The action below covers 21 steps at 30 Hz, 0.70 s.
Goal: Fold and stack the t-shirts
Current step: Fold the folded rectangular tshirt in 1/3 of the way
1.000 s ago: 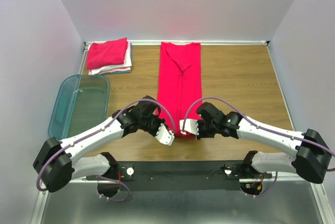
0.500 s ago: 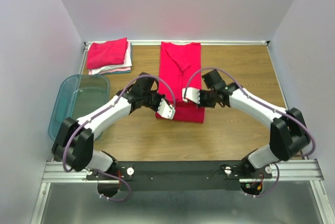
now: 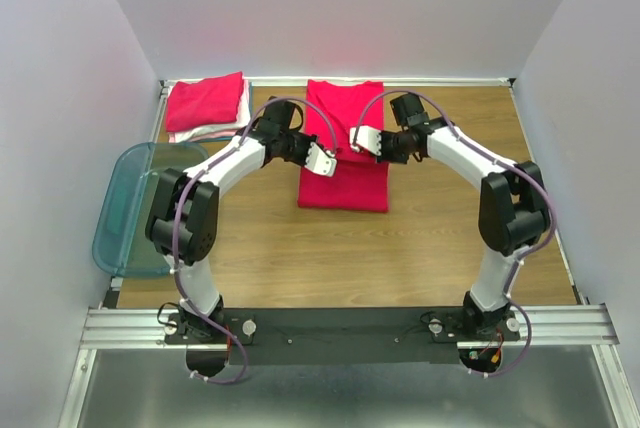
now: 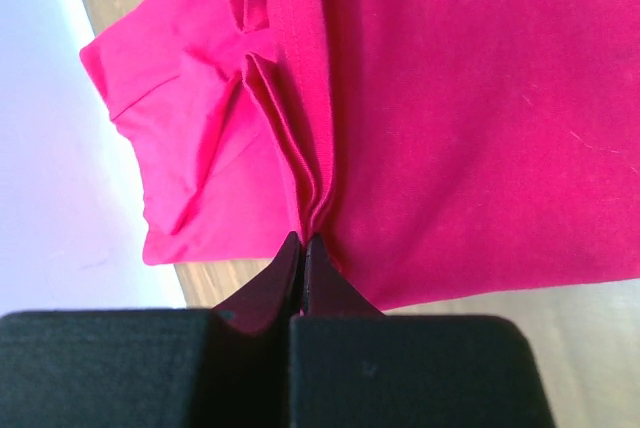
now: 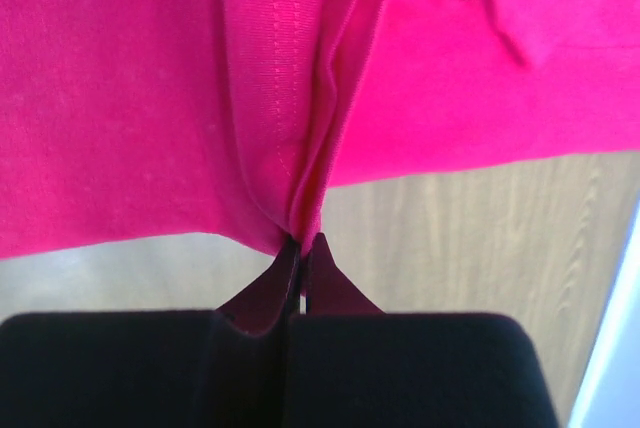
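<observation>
Red t-shirt [image 3: 345, 188] lies right of folded stack [image 3: 208, 105], near end lifted over itself. L gripper [image 3: 322, 160] & R gripper [image 3: 362, 138] each clamped on 1 hem corner. Risk: thin pinch, cloth may slip if arms pull apart; uneven travel gives skewed fold.

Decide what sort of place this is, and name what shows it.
Probably a robot lab test cell, not a home: plain white walls box in a wooden table, with two white-and-black robot arms bolted to a metal rail.
</observation>
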Tool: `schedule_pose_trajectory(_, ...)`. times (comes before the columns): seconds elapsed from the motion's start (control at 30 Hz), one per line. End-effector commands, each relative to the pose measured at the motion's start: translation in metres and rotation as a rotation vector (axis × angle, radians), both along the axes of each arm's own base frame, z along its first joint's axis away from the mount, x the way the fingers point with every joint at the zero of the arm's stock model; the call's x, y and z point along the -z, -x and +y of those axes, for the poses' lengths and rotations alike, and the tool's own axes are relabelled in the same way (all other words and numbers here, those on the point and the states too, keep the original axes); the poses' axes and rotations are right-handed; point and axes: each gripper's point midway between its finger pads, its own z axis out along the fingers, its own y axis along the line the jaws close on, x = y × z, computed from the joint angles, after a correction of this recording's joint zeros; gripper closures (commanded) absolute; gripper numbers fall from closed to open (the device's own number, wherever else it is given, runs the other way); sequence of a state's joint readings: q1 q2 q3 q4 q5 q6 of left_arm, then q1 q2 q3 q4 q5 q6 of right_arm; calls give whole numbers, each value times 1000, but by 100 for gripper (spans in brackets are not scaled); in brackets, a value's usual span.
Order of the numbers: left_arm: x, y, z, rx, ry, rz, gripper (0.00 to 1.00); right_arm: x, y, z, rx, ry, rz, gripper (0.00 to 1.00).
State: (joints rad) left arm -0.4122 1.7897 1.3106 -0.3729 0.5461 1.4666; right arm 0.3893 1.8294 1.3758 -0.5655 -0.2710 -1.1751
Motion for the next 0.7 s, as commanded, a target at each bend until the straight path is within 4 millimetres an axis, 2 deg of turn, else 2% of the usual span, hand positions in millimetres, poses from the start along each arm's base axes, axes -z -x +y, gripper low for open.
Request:
schedule_pose_trajectory(0.0,-4,-23,-3,29,29,-33,100,-1,-26,6,-44,-17,-21,99)
schedule_pose_trajectory(0.07,-2,-31,-3,27,31,-34,100,8,-33,6,-49,-6,-11,99)
schedule_pose_trajectory(0.23,12,-50,-3,19,18,-21,100,10,-51,8,-46,-7,-21,99)
schedule_pose_trajectory(0.3,17,-55,-2,12,16,-23,100,15,-55,8,-45,-3,-15,96)
schedule_pose_trajectory(0.33,17,-57,-2,4,16,-27,95,13,-60,8,-41,-2,-24,88)
schedule_pose_trajectory(0.4,16,-64,-2,-13,19,-38,78,13,-67,6,-18,8,-34,70)
schedule_pose_trajectory(0.43,15,-66,-1,-33,25,-32,67,9,-75,8,6,1,-43,50)
schedule_pose_trajectory(0.5,8,-72,0,-55,32,-49,55,-2,-85,6,38,-20,-61,34)
schedule_pose_trajectory(0.53,4,-76,4,-92,41,-52,49,-8,-89,3,66,-34,-66,31)
schedule_pose_trajectory(0.6,-17,-84,8,-119,72,-88,47,-27,-99,2,95,-60,-98,30)
schedule_pose_trajectory(0.67,-40,-87,13,-171,131,-88,46,-43,-99,-1,130,-89,-113,30)
